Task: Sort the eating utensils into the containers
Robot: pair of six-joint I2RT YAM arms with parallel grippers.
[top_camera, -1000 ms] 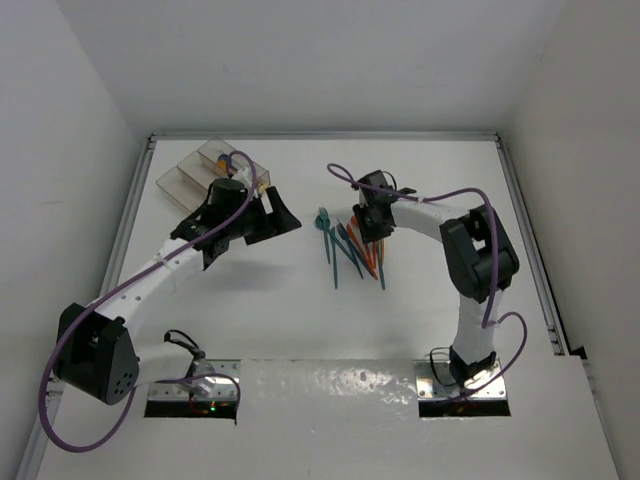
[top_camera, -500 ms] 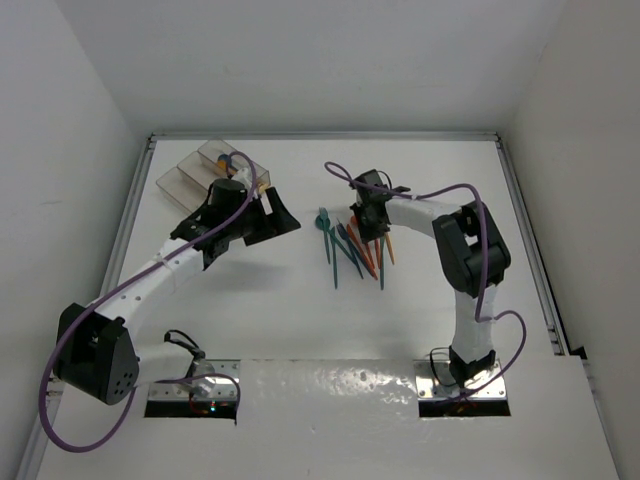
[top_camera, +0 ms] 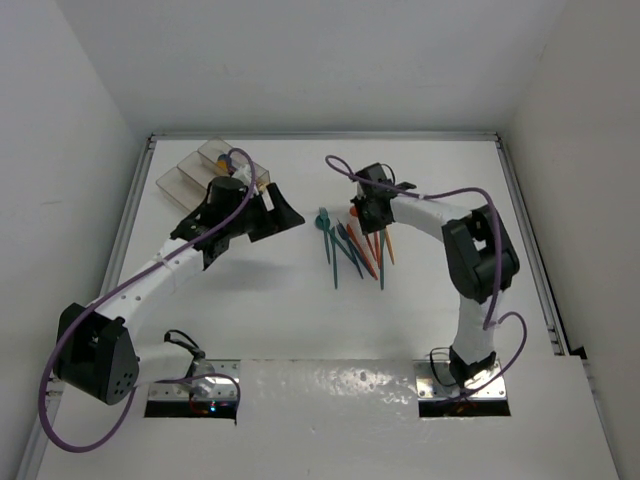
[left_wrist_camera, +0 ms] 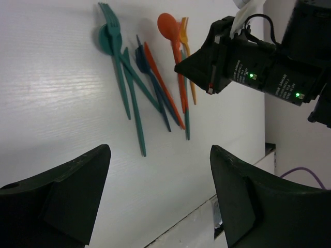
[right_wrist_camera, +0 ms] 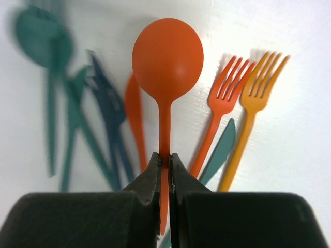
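Right now the right gripper (right_wrist_camera: 164, 166) is pinched tight on the thin handle of the orange spoon (right_wrist_camera: 166, 57), partway along it, with the bowl pointing away from the wrist. I cannot tell whether the bowl is off the table (top_camera: 430, 160). The spoon sits in the loose pile of utensils (top_camera: 352, 245) mid-table, in front of the right arm.

Just beside it on one side I see an orange fork (right_wrist_camera: 223, 95) and a yellow fork (right_wrist_camera: 261, 75), with a teal knife (right_wrist_camera: 223, 142) between their handles. On the other side are an orange knife (right_wrist_camera: 133, 111), dark blue pieces (right_wrist_camera: 106, 103) and, farthest out, a teal spoon and fork (left_wrist_camera: 109, 36) overlapping.

The left gripper (left_wrist_camera: 160, 155) hangs with its jaws spread wide and nothing between them. It faces the pile from the left, well apart from it.

The clear tray (top_camera: 178, 180) stands at the far left corner, behind the left arm and partly hidden by it. Something orange and blue lies in its rearmost compartment.
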